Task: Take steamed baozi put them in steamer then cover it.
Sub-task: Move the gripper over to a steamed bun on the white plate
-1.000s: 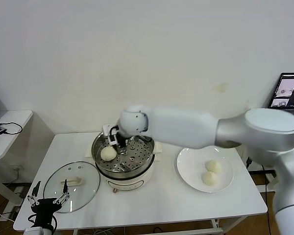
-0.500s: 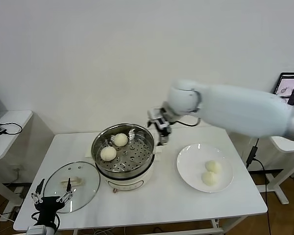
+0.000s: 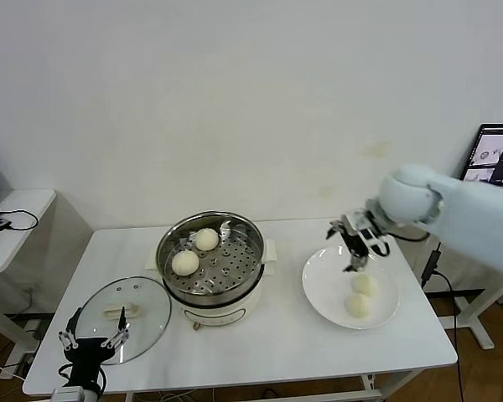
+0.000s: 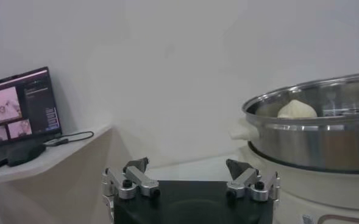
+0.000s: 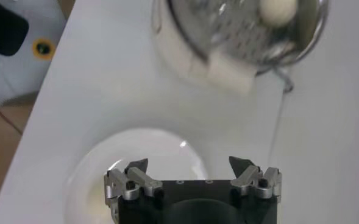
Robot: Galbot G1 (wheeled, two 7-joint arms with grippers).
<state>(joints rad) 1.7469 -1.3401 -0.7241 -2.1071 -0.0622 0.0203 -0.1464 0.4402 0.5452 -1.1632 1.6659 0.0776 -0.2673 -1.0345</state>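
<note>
The steel steamer (image 3: 235,285) stands mid-table with two baozi on its perforated tray, one at the back (image 3: 205,239) and one to its left (image 3: 185,262). Two more baozi (image 3: 365,284) (image 3: 358,306) lie on the white plate (image 3: 323,285) to the right. My right gripper (image 3: 354,245) hangs open and empty over the plate's far side; its wrist view shows the gripper (image 5: 188,164) above the plate (image 5: 142,152). The glass cover (image 3: 151,314) lies flat at the front left. My left gripper (image 3: 92,339) waits open just in front of it, and in its wrist view (image 4: 188,167) it faces the wall, with the steamer (image 4: 325,134) off to the right.
A small white side table (image 3: 12,209) with cables stands to the left. A laptop (image 3: 495,155) sits at the far right beyond the table. A white wall runs close behind the table's back edge.
My right arm has swung from the steamer to the right, leaving a second baozi on the tray, and now hangs over the plate. The left gripper stayed at the front left.
</note>
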